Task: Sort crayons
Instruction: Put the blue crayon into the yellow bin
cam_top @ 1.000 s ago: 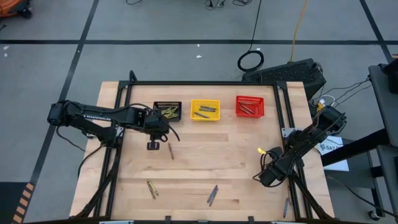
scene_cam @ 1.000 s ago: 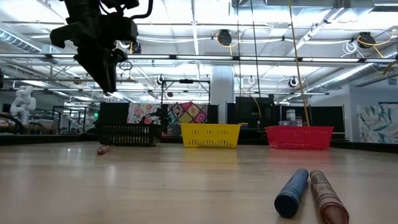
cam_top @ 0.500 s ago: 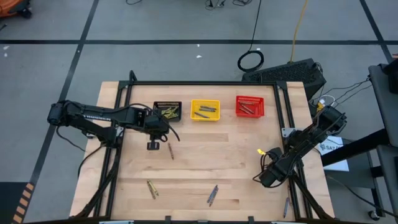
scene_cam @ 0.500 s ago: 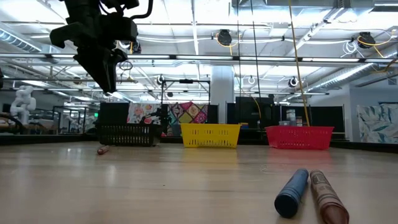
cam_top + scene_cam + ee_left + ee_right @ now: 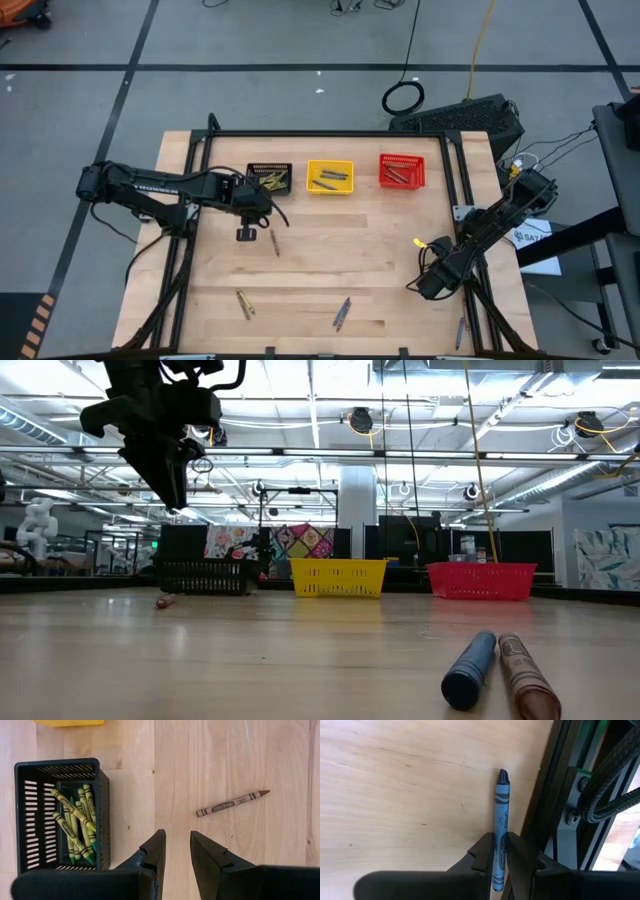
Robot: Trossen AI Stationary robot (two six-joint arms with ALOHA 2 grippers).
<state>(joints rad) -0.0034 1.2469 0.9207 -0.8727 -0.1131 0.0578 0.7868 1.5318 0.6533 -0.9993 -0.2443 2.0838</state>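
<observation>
Beside table edge (image 5: 540, 795), apparently tool-pinched blue crayon (image 5: 501, 815)

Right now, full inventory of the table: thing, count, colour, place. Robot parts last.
Black basket: one, back left, holds olive-yellow crayons.
Yellow basket: one, back centre, a few crayons inside, colours unclear.
Red basket: one, back right, a few crayons inside, colours unclear.
Brown-red crayon: one, loose on the wood in front of the black basket.
Olive-yellow crayons, loose: front left; looks like two side by side.
Blue and brown-red pair: one each, side by side, front centre.
Blue crayon: one, front right edge by the frame rail.
Left gripper: above the wood near the black basket, fingers apart, empty.
Right gripper: front right, fingers either side of the blue crayon.
</observation>
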